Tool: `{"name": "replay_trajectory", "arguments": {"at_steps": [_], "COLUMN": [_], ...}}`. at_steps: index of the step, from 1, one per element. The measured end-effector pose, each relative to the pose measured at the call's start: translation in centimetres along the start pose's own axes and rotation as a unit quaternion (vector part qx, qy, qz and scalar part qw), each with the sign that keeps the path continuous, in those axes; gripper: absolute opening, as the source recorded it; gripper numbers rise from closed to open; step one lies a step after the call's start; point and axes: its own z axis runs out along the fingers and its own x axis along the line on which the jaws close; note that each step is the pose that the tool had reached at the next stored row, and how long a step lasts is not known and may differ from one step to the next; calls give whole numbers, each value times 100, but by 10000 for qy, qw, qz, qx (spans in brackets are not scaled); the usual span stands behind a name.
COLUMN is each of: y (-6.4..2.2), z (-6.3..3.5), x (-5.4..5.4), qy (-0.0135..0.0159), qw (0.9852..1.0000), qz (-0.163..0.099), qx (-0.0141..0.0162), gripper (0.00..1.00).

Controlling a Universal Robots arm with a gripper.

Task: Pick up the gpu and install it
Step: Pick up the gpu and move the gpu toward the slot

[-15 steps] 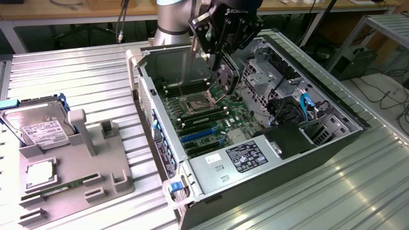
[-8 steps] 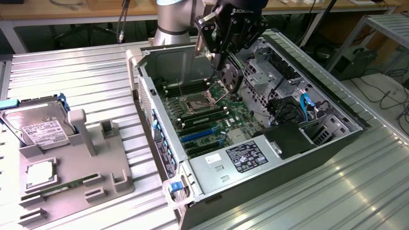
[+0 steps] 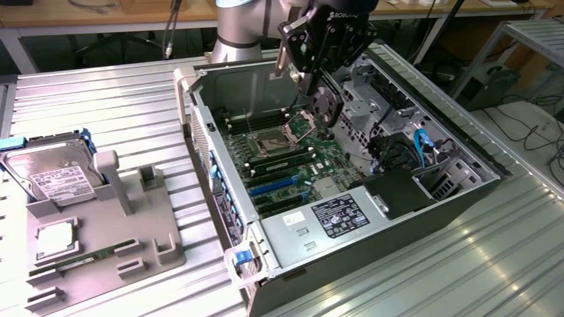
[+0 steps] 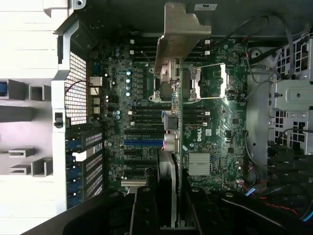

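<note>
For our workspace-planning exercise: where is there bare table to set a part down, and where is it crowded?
Bare table at the exterior view's upper left beyond the tray, a narrow strip between tray and case, and the lower right. Crowded: inside the case, where the gripper holds the gpu over the motherboard.

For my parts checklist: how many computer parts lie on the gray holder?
3. The hard drive stands at the gray holder's far end; the square silver chip lies flat nearer the camera; the RAM stick lies beside that. None seems hidden.
</note>
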Motion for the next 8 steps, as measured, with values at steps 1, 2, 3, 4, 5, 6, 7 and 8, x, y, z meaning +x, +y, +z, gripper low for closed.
{"name": "replay_trajectory", "arguments": {"at_steps": [1,2,3,4,5,6,7,8], "y": [0,0,0,0,0,0,0,0], "z": [0,0,0,0,0,0,0,0], "x": [-4,-5,-5,-5,-5,-5,-6,-5], "qy": [0,0,0,0,0,0,0,0], "qw": [10000,10000,10000,10000,10000,10000,10000,10000], "qz": [0,0,0,0,0,0,0,0], "qx": [0,0,0,0,0,0,0,0], "gripper": [27,27,27,27,27,27,27,27]}}
